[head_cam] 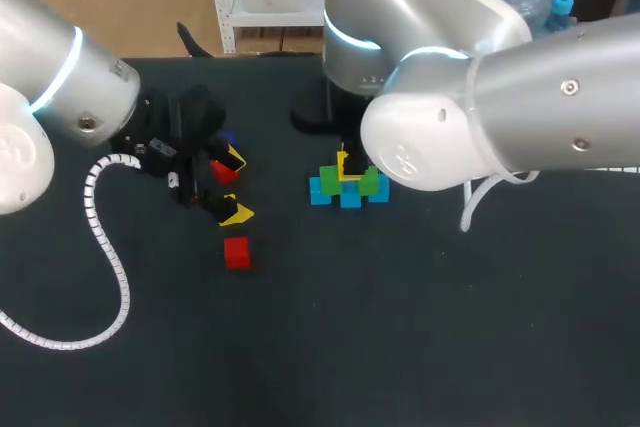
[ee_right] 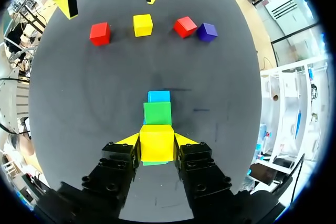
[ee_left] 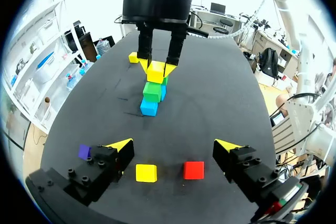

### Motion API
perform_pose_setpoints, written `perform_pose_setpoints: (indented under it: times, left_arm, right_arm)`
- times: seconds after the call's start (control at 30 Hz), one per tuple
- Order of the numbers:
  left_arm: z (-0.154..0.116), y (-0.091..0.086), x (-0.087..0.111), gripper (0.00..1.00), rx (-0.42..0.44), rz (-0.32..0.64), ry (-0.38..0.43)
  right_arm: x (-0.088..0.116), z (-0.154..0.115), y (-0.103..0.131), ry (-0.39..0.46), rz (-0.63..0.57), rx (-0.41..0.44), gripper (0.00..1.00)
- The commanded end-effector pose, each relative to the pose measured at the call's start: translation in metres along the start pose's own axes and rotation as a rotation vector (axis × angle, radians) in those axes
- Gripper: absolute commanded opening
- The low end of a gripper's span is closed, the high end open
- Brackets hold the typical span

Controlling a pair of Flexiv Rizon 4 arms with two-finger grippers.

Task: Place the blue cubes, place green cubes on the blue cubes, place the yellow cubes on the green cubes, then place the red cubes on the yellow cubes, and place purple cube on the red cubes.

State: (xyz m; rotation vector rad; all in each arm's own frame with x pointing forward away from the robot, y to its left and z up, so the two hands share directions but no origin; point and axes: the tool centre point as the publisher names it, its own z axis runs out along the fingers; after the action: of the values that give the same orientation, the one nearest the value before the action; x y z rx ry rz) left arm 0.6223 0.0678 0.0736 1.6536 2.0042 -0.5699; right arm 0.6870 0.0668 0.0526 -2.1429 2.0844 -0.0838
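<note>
Task status: the base layers are in place and the yellow layer is in progress. The blue cubes [head_cam: 350, 198] sit on the bench [head_cam: 420, 327] in a short row, and the green cubes [head_cam: 371, 183] rest on top of them. Judged from this layout, the steps left are to finish the yellow layer, then add the red layer, then the purple cap.

Right gripper [ee_right: 157, 141]: closed on the held yellow cube [ee_right: 156, 145], with one finger on each of two opposite faces. In the right wrist view this cube sits directly above a green cube; whether it already bears on that cube or hangs just clear cannot be determined. A second green cube and a blue cube lie just ahead of the fingers.

Left gripper [ee_left: 173, 148]: fingers spread wide, holding nothing. It stands over the unplaced cubes, which in the head view lie at 9 o'clock from the structure, well apart from it.

Unplaced cubes:
- The loose yellow cube [ee_left: 146, 172] lies on the bench between the left gripper's fingers, touching neither.
- The red cubes [ee_right: 100, 33] flank the loose yellow cube, one on each side.
- The purple cube [ee_right: 207, 32] lies at the end of that row, just beside a red cube and outside the left gripper's fingers.
</note>
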Motion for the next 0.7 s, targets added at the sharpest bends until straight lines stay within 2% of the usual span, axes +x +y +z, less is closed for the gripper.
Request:
perform_pose_setpoints:
  times: [0.03, 0.13, 0.3, 0.33, 0.4, 0.5, 0.7]
  left_arm:
    - [0.0000, 0.0002, 0.0017, 1.00, 0.001, 0.003, -0.006]
    - [0.0000, 0.0002, 0.0017, 1.00, 0.001, 0.003, -0.006]
    - [0.0000, 0.0002, 0.0017, 1.00, 0.001, 0.003, -0.006]
    - [0.0000, 0.0002, 0.0017, 1.00, 0.001, 0.003, -0.006]
    - [0.0000, 0.0002, 0.0017, 1.00, 0.001, 0.003, -0.006]
    - [0.0000, 0.0002, 0.0017, 1.00, 0.001, 0.003, -0.006]
    - [0.0000, 0.0002, 0.0017, 1.00, 0.001, 0.003, -0.006]
  right_arm:
    - [0.0000, 0.0003, -0.0002, 0.002, 0.000, -0.002, 0.13]
    - [0.0001, 0.0012, -0.0002, 0.001, 0.001, -0.005, 0.17]
    - [-0.0016, 0.0020, -0.0008, -0.003, -0.001, -0.013, 0.50]
    - [-0.0019, 0.0016, -0.0009, -0.005, -0.005, -0.012, 0.96]
    - [-0.0023, 0.0008, -0.0010, -0.004, -0.006, -0.011, 0.93]
    - [-0.0022, 0.0003, -0.0015, -0.006, -0.004, -0.009, 1.00]
    - [-0.0020, -0.0018, -0.0024, -0.011, 0.002, -0.003, 1.00]
